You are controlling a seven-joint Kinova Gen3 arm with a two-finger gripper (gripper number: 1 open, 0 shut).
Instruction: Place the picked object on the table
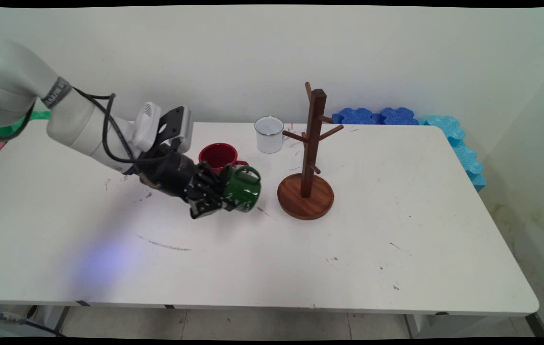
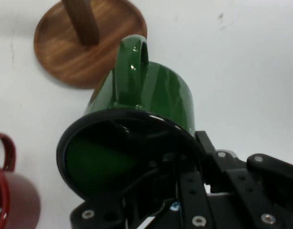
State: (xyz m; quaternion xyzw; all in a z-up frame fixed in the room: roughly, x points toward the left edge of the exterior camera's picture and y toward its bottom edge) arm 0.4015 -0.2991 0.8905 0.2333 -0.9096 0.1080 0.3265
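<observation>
A: Held item?
B: Glossy green enamel mug with dark rim [image 1: 244, 190]; tipped sideways, handle up; clamped at rim by black two-finger gripper [image 1: 223, 191]; well above table.

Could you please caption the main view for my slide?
End effector grips a tilted green mug beside the wooden mug tree.
</observation>
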